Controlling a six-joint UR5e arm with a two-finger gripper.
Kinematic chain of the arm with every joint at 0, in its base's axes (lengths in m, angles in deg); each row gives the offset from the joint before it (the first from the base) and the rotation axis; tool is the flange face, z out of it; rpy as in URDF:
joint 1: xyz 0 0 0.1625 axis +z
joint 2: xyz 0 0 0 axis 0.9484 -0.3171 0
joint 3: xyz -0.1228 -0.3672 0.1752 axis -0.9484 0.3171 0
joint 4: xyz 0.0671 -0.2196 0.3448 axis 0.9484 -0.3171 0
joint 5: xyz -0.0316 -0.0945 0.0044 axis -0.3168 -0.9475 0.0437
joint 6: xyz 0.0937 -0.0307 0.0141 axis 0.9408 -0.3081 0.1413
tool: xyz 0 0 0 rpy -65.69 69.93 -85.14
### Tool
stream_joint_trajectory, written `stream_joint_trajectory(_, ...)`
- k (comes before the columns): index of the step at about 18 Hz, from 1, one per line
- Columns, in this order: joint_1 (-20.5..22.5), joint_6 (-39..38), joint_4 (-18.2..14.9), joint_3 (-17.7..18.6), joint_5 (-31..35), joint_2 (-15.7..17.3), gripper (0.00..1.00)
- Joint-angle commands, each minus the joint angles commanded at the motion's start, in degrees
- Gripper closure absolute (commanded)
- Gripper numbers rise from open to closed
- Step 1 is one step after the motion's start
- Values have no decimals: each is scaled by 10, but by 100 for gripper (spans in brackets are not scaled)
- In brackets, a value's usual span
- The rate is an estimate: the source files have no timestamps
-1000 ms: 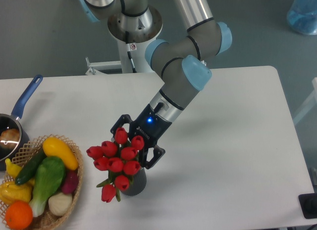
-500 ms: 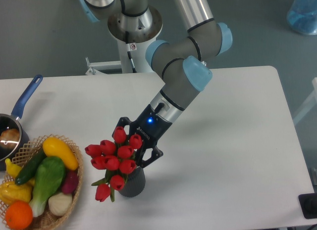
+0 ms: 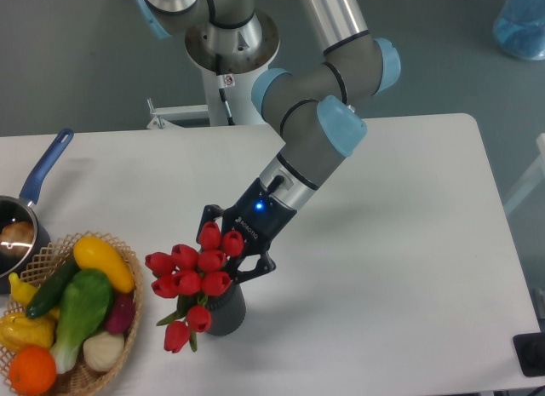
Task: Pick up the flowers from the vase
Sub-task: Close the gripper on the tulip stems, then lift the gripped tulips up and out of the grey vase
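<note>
Camera view from above: a white rectangular table (image 3: 400, 243) carries a grey-and-blue robot arm's black two-finger gripper (image 3: 228, 249), buried in a bunch of red tulip buds with green stems (image 3: 192, 277). Whether its jaws have closed on the bunch cannot be told. The flowers stand tilted left in a small dark grey ribbed vase (image 3: 223, 309), near a wicker basket of vegetables (image 3: 72, 315). Lifting with a loose grip could drop the bunch; snagged stems could tip the vase.

A bunch of red tulip buds with green leaves (image 3: 192, 277) leans left out of a small dark grey ribbed cylindrical vase (image 3: 223, 309). The vase stands upright on the white table (image 3: 400, 243).
</note>
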Motion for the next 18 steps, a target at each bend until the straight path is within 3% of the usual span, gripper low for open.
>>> stream_joint_trajectory(7, 3, 0, 0, 2, -3, 2, 68)
stream_joint_trajectory(18, 29, -5, 0, 6, -70, 26, 68)
